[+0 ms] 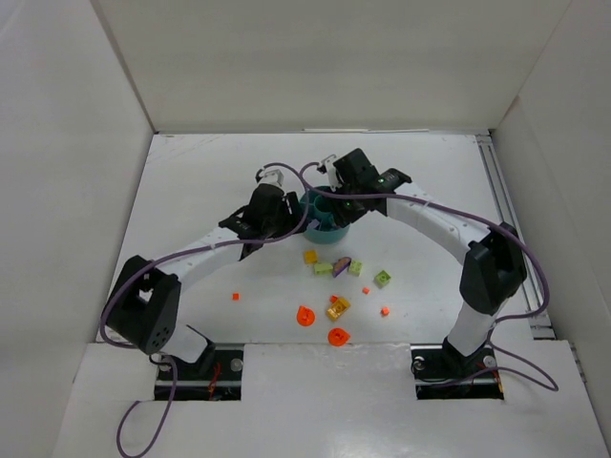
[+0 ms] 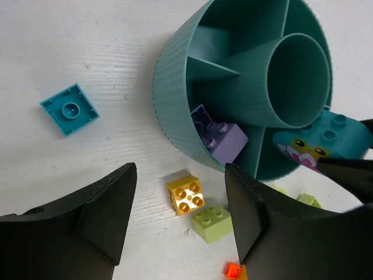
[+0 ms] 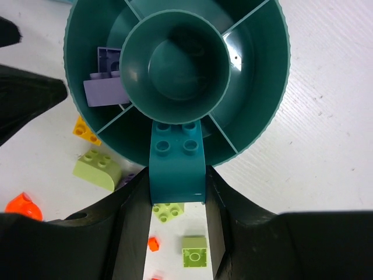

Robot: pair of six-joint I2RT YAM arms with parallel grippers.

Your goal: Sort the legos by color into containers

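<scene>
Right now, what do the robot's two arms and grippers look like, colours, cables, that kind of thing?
Both the left arm and right arm have white links joined by bulky black joint housings. A thin purple cable loops along each. The right arm's wrist shows a small green spot. The left gripper and right gripper have broad, matte black, wedge-shaped fingers, no markings visible.
</scene>
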